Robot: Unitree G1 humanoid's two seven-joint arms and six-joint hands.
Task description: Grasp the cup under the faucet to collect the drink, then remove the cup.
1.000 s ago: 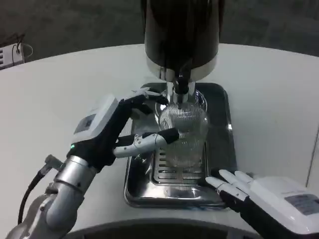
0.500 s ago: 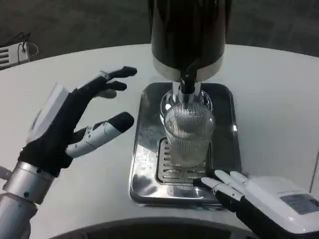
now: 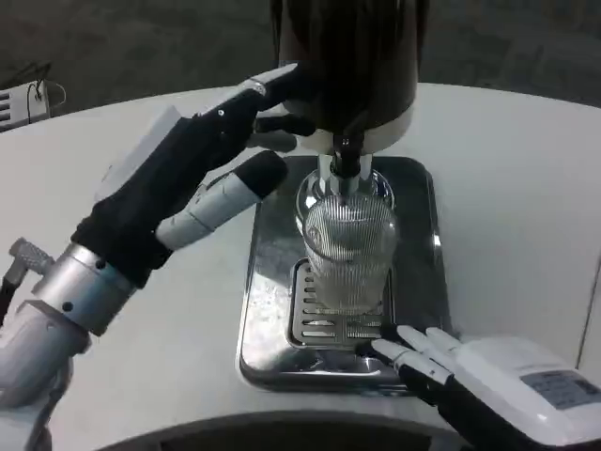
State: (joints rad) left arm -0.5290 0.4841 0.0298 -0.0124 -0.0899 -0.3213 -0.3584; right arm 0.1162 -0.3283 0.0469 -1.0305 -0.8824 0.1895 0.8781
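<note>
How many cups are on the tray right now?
1. A ribbed clear cup stands on the metal tray, directly under the dispenser's faucet. Neither hand holds it; none other visible.

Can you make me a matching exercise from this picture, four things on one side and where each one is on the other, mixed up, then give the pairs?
Things:
1. cup
2. left hand
3. right hand
4. tray

Places:
A. on the table, under the dispenser
B. raised beside the dispenser, fingers spread
C. on the grate, under the faucet
D. at the tray's near right corner

Pairs: 1-C, 2-B, 3-D, 4-A
</note>
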